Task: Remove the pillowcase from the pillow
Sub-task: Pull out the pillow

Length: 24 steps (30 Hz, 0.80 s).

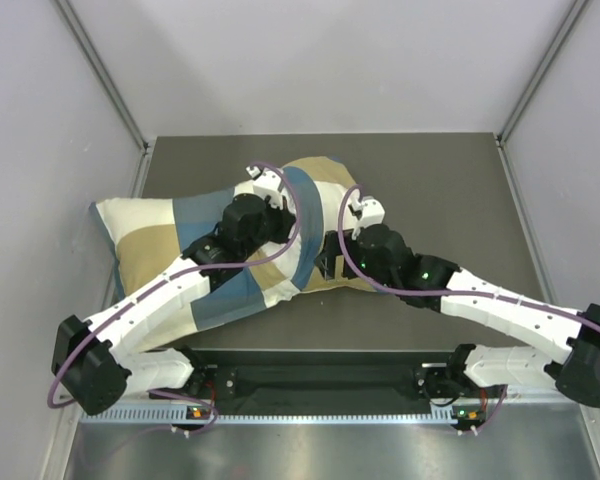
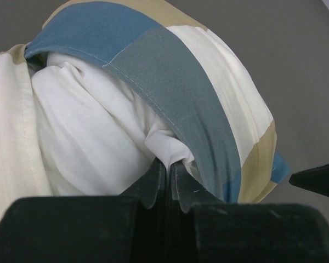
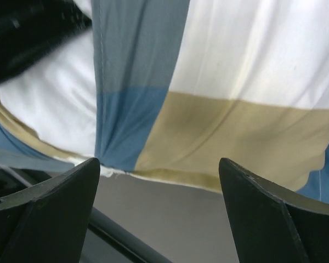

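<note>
The pillowcase (image 1: pixel 170 245), checked in blue, tan and cream, lies spread with the dark desk (image 1: pixel 430 180) beneath it, and most of the bare desk shows to the pillowcase's right. The white pillow (image 2: pixel 93 137) sits inside the pillowcase and bulges out of its open mouth, where the blue edge band arches over it. At that mouth, just under the band, the left pincer (image 2: pixel 167 183) is clamped tight on a fold of the pillow's white fabric. The right pincer (image 3: pixel 159 164) hangs over the right part of the pillowcase, its fingers (image 3: pixel 55 208) spread wide with nothing between them.
</note>
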Each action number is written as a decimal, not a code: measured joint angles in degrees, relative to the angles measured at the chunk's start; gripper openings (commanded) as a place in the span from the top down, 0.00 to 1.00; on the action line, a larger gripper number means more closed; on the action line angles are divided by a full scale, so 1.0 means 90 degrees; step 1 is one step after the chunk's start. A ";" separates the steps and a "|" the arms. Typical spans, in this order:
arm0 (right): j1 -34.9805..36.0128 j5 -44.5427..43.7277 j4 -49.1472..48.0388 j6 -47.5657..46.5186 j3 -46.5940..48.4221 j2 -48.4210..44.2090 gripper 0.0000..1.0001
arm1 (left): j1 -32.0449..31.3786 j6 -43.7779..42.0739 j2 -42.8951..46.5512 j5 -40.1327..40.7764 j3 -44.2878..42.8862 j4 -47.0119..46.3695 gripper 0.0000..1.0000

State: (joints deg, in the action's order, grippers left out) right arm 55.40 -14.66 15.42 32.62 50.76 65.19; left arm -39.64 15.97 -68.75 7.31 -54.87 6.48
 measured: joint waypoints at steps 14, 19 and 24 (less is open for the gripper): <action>0.0338 -0.1328 -0.0954 0.0029 0.0967 0.1537 0.11 | -0.0308 0.0267 0.0265 0.0194 0.0233 -0.0041 1.00; 0.0580 -0.2229 -0.0648 0.0328 0.1426 0.2038 0.12 | -0.0313 0.0265 0.0384 0.0386 0.0338 -0.0056 1.00; 0.0716 -0.3130 -0.0262 0.0624 0.1460 0.2069 0.12 | -0.0342 0.0265 0.0546 0.0391 0.0461 -0.0104 1.00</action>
State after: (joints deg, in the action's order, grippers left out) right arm 61.84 -42.83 13.06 38.24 63.90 83.81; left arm -42.72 18.35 -63.83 10.83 -50.72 5.54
